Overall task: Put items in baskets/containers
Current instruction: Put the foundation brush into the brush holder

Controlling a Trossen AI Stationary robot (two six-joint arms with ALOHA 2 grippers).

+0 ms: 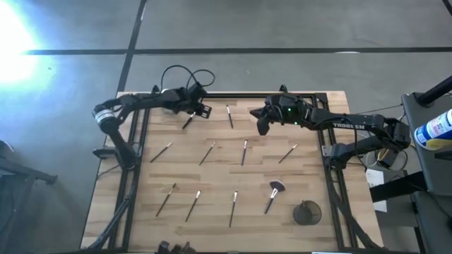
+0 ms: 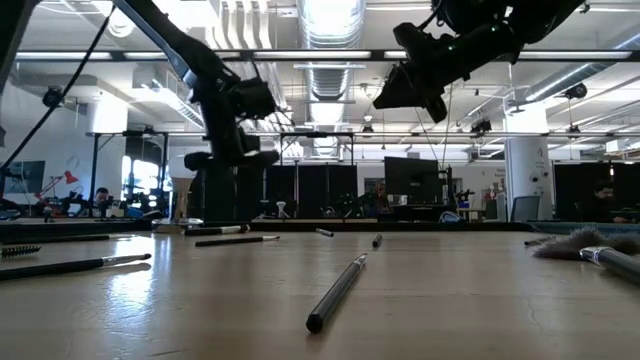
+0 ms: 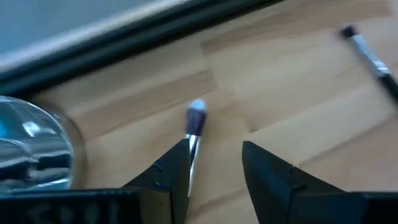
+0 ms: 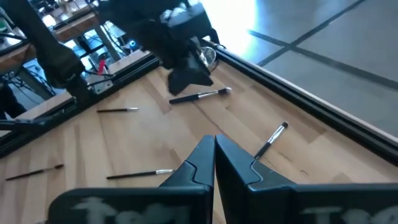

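Left wrist view alone shows open left tool astride brush.

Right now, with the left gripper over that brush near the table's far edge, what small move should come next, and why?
Probably lower the left gripper a little and close. Its fingers stand open, the brush lies flat on the table below them, not yet gripped. The cup waits at the near right; the right gripper hangs shut and empty.
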